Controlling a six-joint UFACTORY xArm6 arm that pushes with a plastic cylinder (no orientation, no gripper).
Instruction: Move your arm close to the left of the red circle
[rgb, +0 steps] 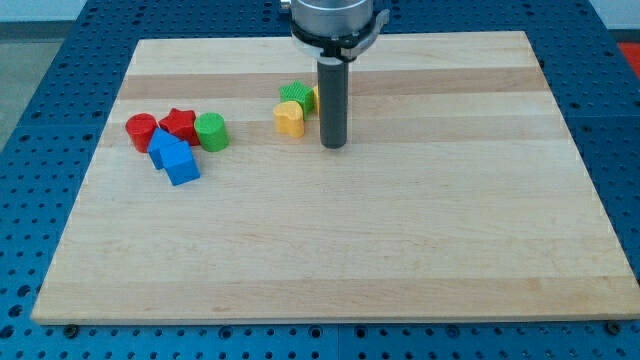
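The red circle (141, 130) lies at the view's left on the wooden board (330, 250). A red star (180, 123) touches its right side, and a green circle (211, 131) sits right of the star. Two blue blocks (174, 156) lie just below them. My tip (333, 145) is near the board's upper middle, far to the right of the red circle. It stands just right of a yellow heart (289, 118), a green star (296, 95) and a yellow block (312, 97) partly hidden behind the rod.
The board rests on a blue perforated table (40, 150). The arm's grey mount (335, 22) hangs over the board's top edge.
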